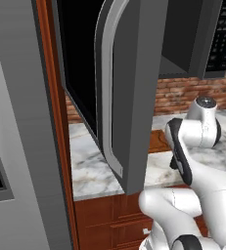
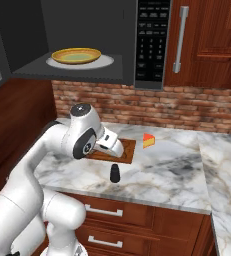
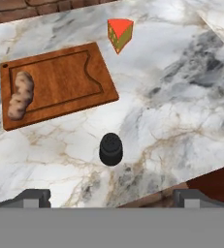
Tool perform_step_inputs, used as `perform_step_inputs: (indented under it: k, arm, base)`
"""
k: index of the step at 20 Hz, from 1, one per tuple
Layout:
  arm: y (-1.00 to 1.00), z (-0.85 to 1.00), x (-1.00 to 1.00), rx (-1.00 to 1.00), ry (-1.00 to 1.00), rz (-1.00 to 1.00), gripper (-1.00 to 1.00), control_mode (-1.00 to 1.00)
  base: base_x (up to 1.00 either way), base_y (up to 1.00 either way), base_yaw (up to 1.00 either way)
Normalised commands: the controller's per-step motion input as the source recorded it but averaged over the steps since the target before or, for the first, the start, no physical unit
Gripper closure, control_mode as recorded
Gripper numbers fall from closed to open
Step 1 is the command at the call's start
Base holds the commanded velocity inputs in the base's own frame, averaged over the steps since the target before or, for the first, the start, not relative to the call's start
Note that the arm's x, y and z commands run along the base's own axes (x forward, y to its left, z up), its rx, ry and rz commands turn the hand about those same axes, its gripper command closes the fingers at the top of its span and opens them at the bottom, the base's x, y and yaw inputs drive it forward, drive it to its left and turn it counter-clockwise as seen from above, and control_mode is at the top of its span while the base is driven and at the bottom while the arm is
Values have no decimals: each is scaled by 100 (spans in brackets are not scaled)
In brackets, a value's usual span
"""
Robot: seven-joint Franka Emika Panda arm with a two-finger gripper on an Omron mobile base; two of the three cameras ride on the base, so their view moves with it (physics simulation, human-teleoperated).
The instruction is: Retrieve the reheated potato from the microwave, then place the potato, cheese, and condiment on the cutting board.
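Standing open above the counter: microwave, door swung wide toward the left base camera and blocking most of that view, curved silver handle on it. Inside, on the white turntable, yellow plate. Black keypad at the right of the cavity, reddish cabinet door with a silver bar handle beside it, brick wall below.

Lying near the back edge of the marble counter, cutting board, with potato resting on its left end in the hand view. Off the board, past its far right corner and close to the wall, cheese. Also off the board, just beyond its near edge, toward the counter's front edge, condiment, upright.

Hovering above the counter over the bottle, gripper, fingers spread fully apart, clasping nothing. Partly hiding the board's left end in the right base view, white arm.
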Motion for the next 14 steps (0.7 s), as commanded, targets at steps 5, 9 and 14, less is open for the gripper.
perform_step_inputs:
  k: [5, 9, 14]
  arm:
    - [0, -7, -8, 8, 9, 0, -100, -100]
    - [0, -17, 17, 14, 8, 1, -100, -100]
    - [0, -22, 27, 12, 0, 4, -100, -100]
  base:
    - [0, 0, 0]
    - [0, 0, 0]
    - [0, 0, 0]
